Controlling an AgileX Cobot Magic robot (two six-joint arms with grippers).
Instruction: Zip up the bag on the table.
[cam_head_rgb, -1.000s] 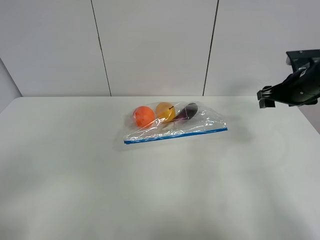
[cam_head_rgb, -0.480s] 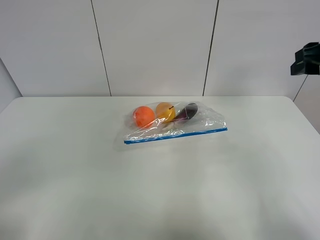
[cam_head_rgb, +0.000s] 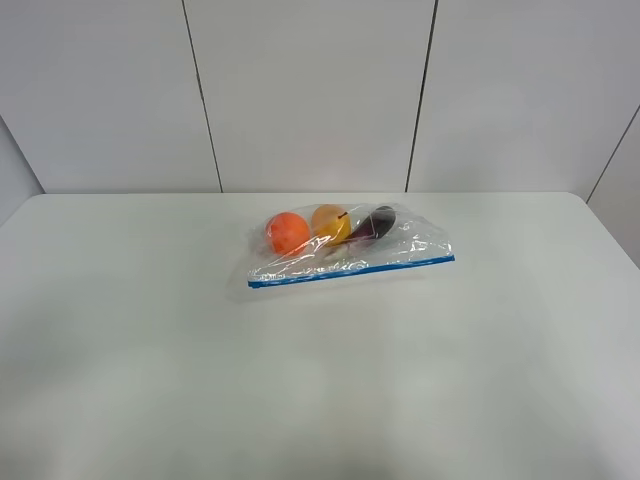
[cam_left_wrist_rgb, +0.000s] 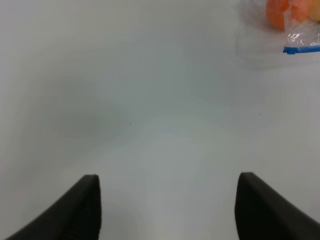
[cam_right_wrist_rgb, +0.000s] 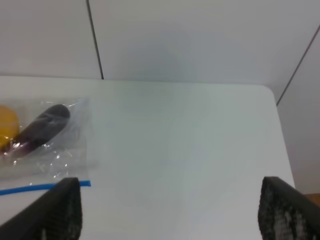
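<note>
The clear bag (cam_head_rgb: 350, 247) lies flat on the white table (cam_head_rgb: 150, 330), a little behind its middle, with its blue zipper strip (cam_head_rgb: 350, 271) along the near edge. An orange ball, a yellow one and a dark item show through it. Neither arm shows in the exterior high view. In the left wrist view my left gripper (cam_left_wrist_rgb: 167, 205) is open and empty over bare table, with a corner of the bag (cam_left_wrist_rgb: 300, 30) far off. In the right wrist view my right gripper (cam_right_wrist_rgb: 170, 215) is open and empty, with the bag's end (cam_right_wrist_rgb: 45, 145) off to one side.
Grey wall panels (cam_head_rgb: 310, 90) rise behind the table's far edge. The table's right edge and rounded far corner (cam_right_wrist_rgb: 270, 95) show in the right wrist view.
The right arm, seen at the right edge a second ago, has risen and left the exterior high view. The bag has not moved.
</note>
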